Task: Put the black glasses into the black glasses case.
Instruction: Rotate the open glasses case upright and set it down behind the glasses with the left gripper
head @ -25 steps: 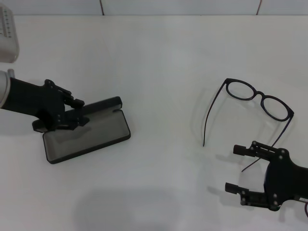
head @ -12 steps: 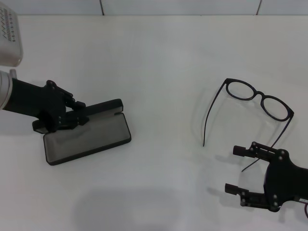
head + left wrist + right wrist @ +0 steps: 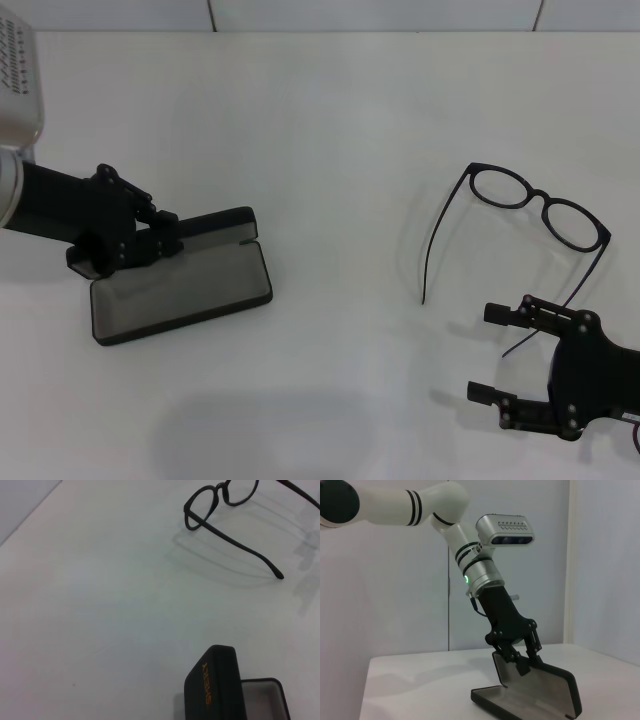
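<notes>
The black glasses [image 3: 540, 197] lie unfolded on the white table at the right, and their hinge corner [image 3: 189, 521] shows in the left wrist view. At the left, the black glasses case [image 3: 180, 285] lies open with its grey lining up. My left gripper [image 3: 165, 240] is shut on the raised lid [image 3: 215, 222]. The right wrist view shows the left gripper [image 3: 522, 662] pinching that lid over the tray [image 3: 530, 695]. Orange lettering marks the lid [image 3: 212, 687]. My right gripper [image 3: 480, 351] stands open just on the near side of the glasses, beside one temple arm's tip.
The white table [image 3: 320, 120] runs back to a pale wall. My left arm's silver wrist camera [image 3: 15, 80] sits at the far left edge. Bare tabletop lies between the case and the glasses.
My left gripper has closed further on the lid, and the case has hardly shifted. The right gripper and the glasses have not moved.
</notes>
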Robot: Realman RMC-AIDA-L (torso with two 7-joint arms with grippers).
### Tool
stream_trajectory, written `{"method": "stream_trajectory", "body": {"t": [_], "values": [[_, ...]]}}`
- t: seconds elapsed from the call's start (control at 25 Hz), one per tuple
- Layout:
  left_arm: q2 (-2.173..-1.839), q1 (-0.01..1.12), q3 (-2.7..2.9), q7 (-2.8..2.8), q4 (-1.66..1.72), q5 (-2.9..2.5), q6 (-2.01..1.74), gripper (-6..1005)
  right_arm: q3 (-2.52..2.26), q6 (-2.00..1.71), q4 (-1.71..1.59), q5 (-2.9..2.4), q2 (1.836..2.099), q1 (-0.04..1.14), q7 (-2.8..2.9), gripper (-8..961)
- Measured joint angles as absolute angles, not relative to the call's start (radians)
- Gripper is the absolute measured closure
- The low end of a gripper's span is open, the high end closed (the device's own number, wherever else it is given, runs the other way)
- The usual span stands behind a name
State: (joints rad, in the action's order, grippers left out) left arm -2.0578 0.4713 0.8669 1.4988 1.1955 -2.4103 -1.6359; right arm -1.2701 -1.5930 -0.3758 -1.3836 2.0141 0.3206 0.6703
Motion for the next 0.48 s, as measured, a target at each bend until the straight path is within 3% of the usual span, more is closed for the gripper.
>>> {"method": "stream_trajectory", "body": {"t": [0.48], "values": [[-2.076, 0.455, 0.868, 1.471, 1.268, -2.398, -1.637, 789, -1.265, -1.590, -0.376, -1.384, 2.014, 0.321, 0.672, 172]]}}
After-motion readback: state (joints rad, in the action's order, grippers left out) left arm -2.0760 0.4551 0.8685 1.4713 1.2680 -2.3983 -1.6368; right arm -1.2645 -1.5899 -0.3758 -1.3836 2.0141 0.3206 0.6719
